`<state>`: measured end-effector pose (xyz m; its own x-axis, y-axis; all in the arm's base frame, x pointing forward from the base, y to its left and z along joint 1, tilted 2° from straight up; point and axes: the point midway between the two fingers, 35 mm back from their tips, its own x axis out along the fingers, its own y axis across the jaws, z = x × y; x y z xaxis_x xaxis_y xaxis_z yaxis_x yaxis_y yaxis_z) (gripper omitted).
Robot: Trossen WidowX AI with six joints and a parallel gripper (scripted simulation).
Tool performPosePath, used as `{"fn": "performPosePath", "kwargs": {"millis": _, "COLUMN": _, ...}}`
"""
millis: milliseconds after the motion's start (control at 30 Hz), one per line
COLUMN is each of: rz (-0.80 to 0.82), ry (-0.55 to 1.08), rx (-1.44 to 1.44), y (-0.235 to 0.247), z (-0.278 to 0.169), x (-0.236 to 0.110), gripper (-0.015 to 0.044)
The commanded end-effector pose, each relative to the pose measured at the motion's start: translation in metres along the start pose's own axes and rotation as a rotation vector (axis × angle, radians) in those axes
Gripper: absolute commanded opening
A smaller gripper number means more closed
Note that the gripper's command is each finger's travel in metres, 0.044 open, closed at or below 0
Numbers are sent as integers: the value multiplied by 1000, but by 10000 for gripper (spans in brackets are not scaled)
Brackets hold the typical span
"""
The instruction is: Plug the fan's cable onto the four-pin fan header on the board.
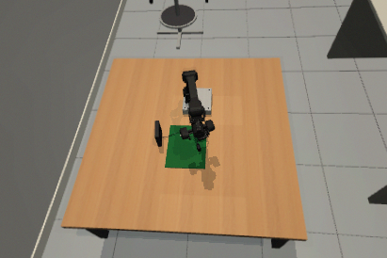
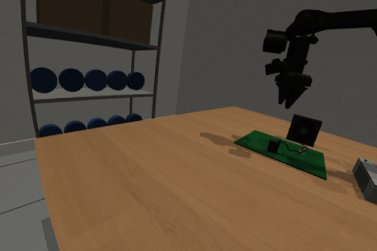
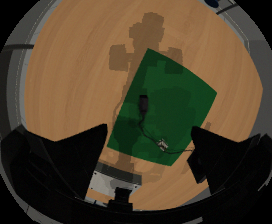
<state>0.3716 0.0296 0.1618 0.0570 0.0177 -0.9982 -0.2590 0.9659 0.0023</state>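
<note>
The green board (image 1: 180,157) (image 2: 315,167) (image 3: 187,95) lies flat on the table. The fan's black plug (image 1: 199,147) (image 2: 273,146) (image 3: 143,104) rests on the board near one side edge, apart from the small pale header (image 2: 304,150) (image 3: 162,145). The header's pins are too small to count. The dark cable runs from the plug, close by or over the header, to the black square fan (image 1: 158,134) (image 2: 304,130) (image 3: 198,167), which stands upright beside the board. My gripper (image 2: 284,105) (image 3: 151,130) is open and empty, pointing down high above the board, touching nothing.
The grey base plate (image 1: 205,98) (image 2: 370,180) (image 3: 112,185) of my arm stands on the wooden table (image 1: 250,179) (image 2: 148,183) (image 3: 62,95), behind the board. A shelf rack (image 2: 93,95) with blue round items stands beyond the table.
</note>
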Motion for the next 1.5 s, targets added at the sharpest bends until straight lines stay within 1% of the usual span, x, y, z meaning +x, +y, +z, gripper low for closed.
{"fn": "performPosePath", "kwargs": {"millis": 0, "rz": 13, "ry": 8, "rx": -14, "y": 1, "z": 0, "x": 1, "gripper": 440}}
{"fn": "performPosePath", "kwargs": {"millis": 67, "rz": 13, "ry": 7, "rx": -14, "y": 1, "z": 2, "x": 12, "gripper": 440}}
{"fn": "performPosePath", "kwargs": {"millis": 133, "rz": 13, "ry": 7, "rx": -14, "y": 1, "z": 3, "x": 30, "gripper": 440}}
{"fn": "performPosePath", "kwargs": {"millis": 267, "rz": 13, "ry": 7, "rx": -14, "y": 2, "z": 2, "x": 79, "gripper": 440}}
{"fn": "performPosePath", "kwargs": {"millis": 333, "rz": 13, "ry": 8, "rx": -14, "y": 3, "z": -1, "x": 97, "gripper": 440}}
{"fn": "performPosePath", "kwargs": {"millis": 600, "rz": 13, "ry": 8, "rx": -14, "y": 3, "z": -1, "x": 103, "gripper": 440}}
{"fn": "performPosePath", "kwargs": {"millis": 1467, "rz": 13, "ry": 8, "rx": -14, "y": 3, "z": -1, "x": 145, "gripper": 440}}
